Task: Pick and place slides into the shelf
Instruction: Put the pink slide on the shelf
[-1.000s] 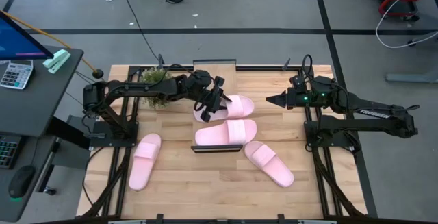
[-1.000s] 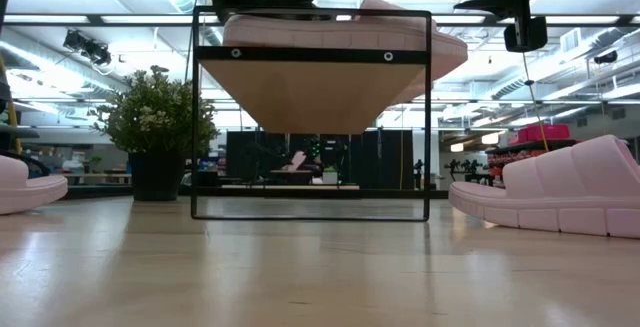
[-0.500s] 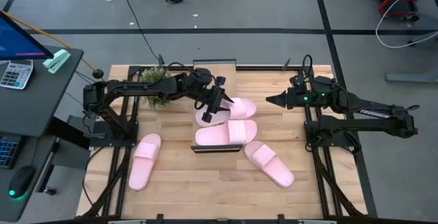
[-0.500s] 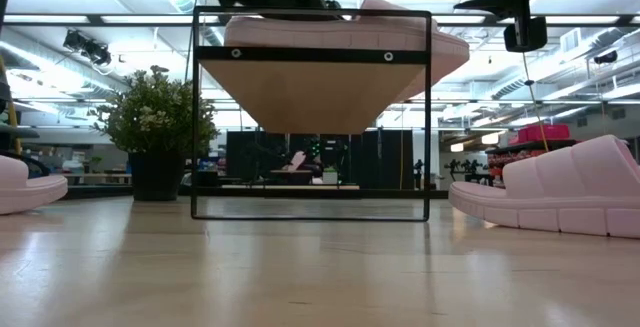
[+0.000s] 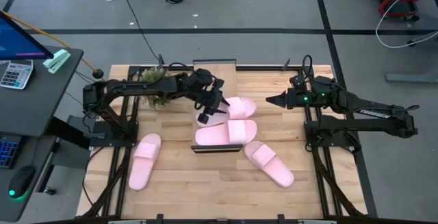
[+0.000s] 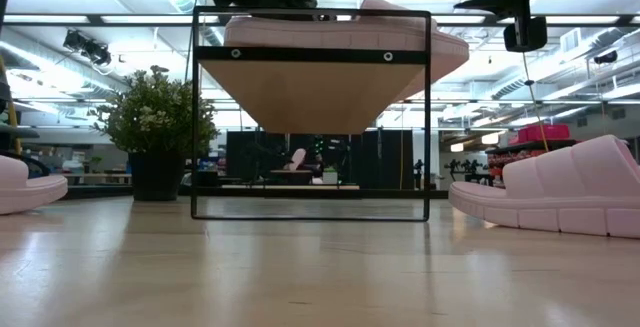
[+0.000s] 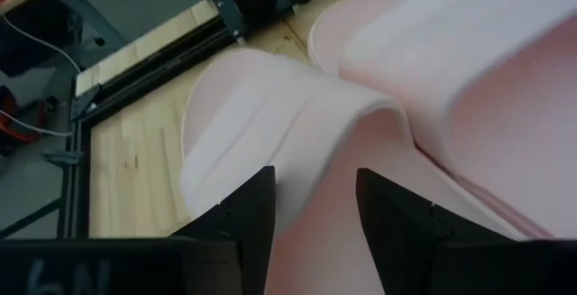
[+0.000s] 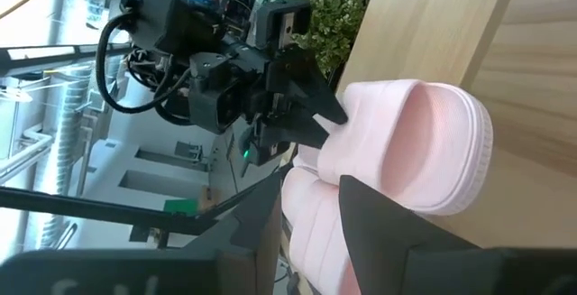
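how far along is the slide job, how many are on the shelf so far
About halfway. One slide lies on the shelf. A second slide sits beside it at shelf height, with the left gripper over its footbed and its open fingers at the strap, so that placement looks in progress. Left: one slide on the table on the left and another on the right. The right gripper waits, holding nothing.

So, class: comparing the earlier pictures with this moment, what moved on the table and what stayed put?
The left gripper shifted slightly along the rear slide on the shelf, its fingers still over the slide's footbed. The other three slides, the plant and the right gripper, waiting at the right, did not move.
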Robot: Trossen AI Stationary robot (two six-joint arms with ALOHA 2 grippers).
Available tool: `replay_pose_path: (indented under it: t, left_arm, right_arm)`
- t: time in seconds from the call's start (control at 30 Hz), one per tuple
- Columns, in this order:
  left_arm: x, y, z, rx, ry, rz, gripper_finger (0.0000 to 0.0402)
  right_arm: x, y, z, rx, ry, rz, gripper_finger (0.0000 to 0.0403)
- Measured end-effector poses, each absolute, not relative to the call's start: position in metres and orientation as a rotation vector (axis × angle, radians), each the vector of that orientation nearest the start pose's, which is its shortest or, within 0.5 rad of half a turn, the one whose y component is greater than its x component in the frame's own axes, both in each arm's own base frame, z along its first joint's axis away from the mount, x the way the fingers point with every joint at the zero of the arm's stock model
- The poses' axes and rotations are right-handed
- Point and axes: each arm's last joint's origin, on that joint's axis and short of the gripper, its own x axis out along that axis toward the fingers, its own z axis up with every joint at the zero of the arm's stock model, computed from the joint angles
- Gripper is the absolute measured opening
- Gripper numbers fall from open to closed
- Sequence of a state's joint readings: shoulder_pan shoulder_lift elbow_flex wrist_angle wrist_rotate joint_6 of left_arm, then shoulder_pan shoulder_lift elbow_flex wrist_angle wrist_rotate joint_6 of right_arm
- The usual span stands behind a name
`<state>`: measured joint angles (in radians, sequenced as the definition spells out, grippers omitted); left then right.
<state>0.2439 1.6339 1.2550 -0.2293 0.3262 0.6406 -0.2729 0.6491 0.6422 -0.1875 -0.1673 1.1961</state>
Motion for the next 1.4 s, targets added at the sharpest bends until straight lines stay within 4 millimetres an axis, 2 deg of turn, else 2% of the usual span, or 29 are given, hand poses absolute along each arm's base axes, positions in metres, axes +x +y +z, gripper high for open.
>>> replay_pose_path:
  t: [0.2, 0.5, 0.83, 1.17, 1.4]
  left_arm:
    - [0.353, 0.087, 0.276, 0.437, 0.560, -0.251, 0.0157]
    - [0.351, 0.089, 0.274, 0.535, 0.590, -0.254, 0.0155]
    - [0.346, 0.095, 0.271, 0.519, 0.633, -0.236, 0.0151]
    - [0.335, 0.091, 0.289, 0.524, 0.607, -0.214, 0.0156]
    - [0.317, 0.085, 0.304, 0.435, 0.630, -0.202, 0.0175]
  right_arm:
    - [0.145, -0.036, 0.303, 1.234, 0.104, -0.205, 0.0120]
    - [0.145, -0.036, 0.303, 1.235, 0.105, -0.204, 0.0120]
    - [0.145, -0.036, 0.303, 1.237, 0.105, -0.204, 0.0120]
    - [0.145, -0.035, 0.302, 1.246, 0.122, -0.192, 0.0120]
    - [0.145, -0.035, 0.300, 1.255, 0.144, -0.207, 0.0120]
